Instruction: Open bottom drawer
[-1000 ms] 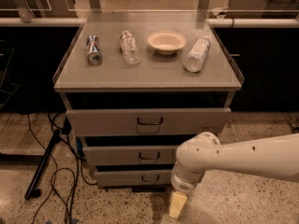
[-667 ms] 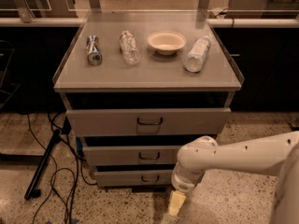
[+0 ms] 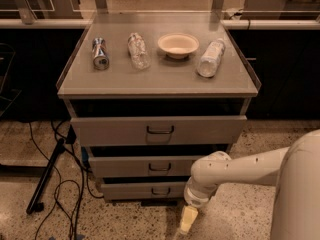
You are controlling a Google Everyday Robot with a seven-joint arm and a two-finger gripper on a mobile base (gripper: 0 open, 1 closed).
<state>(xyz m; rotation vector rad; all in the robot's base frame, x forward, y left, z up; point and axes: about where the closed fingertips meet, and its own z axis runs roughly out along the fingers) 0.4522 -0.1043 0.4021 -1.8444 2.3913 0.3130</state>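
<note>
1. The gripper [image 3: 188,219] hangs near the floor, right of the bottom drawer [image 3: 129,190], the lowest of three fronts; whether it is open or closed cannot be told.
2. Approaching off-centre, it might miss the small handle [image 3: 161,190] or snag the middle drawer [image 3: 125,167].

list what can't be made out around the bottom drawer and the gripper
- Pale yellow gripper, low by the floor, right of the narrow grey metal bottom drawer: its lower end runs to the camera view's bottom edge.
- Bottom drawer's right end: hidden behind the white robot arm.
- Drawer insides: the dark, shadowed gaps above the fronts show no contents.
- Small dark loop handle: too small to show detail.
</note>
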